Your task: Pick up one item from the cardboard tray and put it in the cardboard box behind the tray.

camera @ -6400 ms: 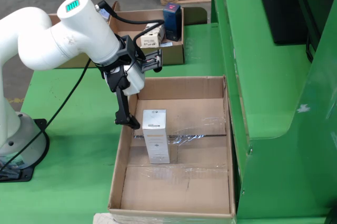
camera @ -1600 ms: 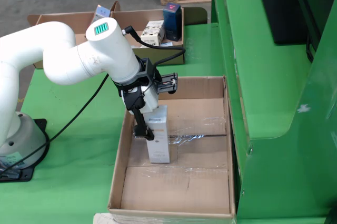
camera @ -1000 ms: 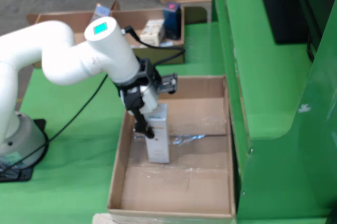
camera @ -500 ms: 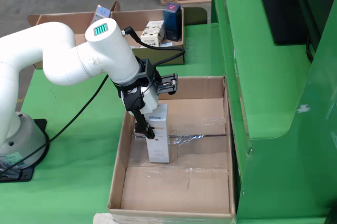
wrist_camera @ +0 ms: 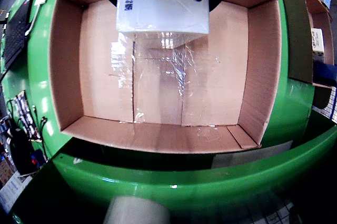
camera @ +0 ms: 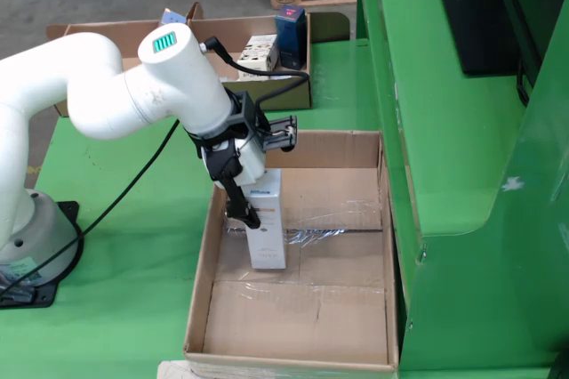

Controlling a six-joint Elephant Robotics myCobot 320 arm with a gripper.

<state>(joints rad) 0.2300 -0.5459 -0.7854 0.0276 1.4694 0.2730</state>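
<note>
A tall white carton (camera: 266, 229) hangs upright just above the floor of the open cardboard tray (camera: 201, 290), with my gripper (camera: 252, 205) shut on its upper part. One dark finger (camera: 236, 201) shows along the carton's left side. In the wrist view the carton's printed white top (wrist_camera: 162, 3) fills the upper middle between the gripper's dark parts, and the taped tray floor (wrist_camera: 158, 87) lies below it. Behind the tray stands the cardboard box (camera: 298, 92), holding a small white carton (camera: 259, 46) and a dark blue item (camera: 291, 32).
A green machine housing (camera: 462, 174) runs close along the tray's right side. The arm's black cable (camera: 133, 174) hangs over the green table at the left. In the wrist view the cardboard box (wrist_camera: 310, 29) shows at the right edge.
My gripper came down over the white carton in the tray and shut on it. In the last half second the carton has risen slightly and shifted with the arm.
</note>
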